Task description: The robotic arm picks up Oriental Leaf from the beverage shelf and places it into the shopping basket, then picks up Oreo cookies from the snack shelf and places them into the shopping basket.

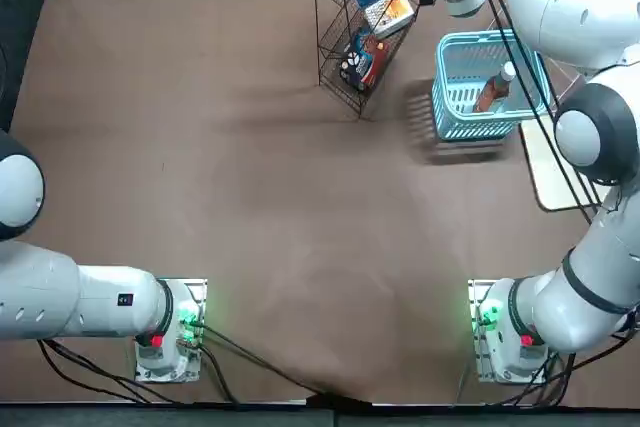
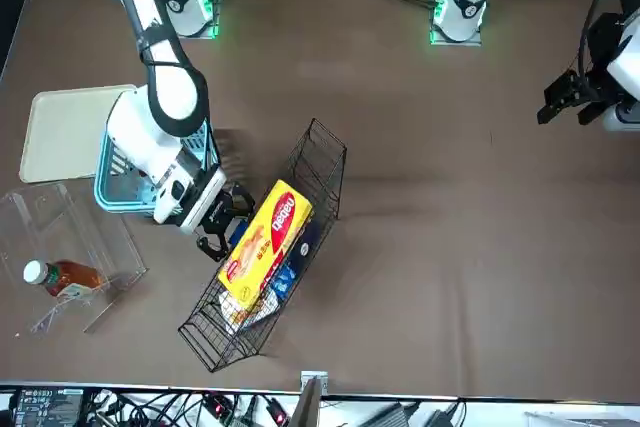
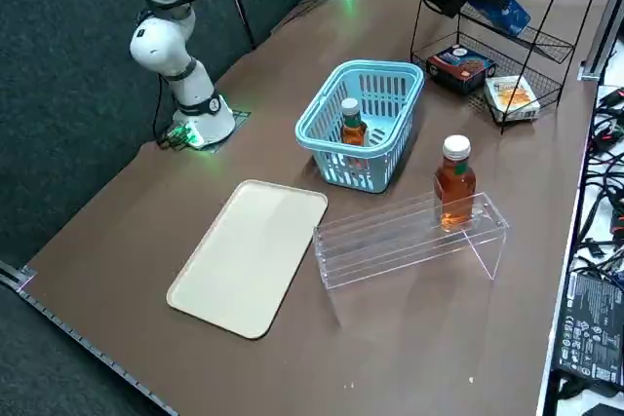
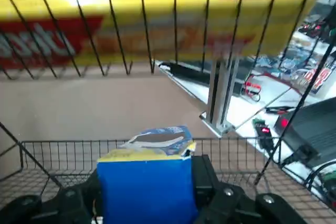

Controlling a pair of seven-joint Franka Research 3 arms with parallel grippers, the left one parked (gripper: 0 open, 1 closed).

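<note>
Oreo cookies (image 4: 147, 192) in right tool (image 4: 148, 174) between snack shelf tiers (image 3: 546, 44)

Glare on yellow box (image 4: 157, 19); wrist view blurred.

Wire tier (image 4: 63, 158) close beneath the jaws (image 4: 149, 190)

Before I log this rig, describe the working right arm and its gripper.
The right arm is white and jointed, with rounded housings, dark grey bands and black cables running along it. Its gripper is black, with small silver screw heads.
</note>
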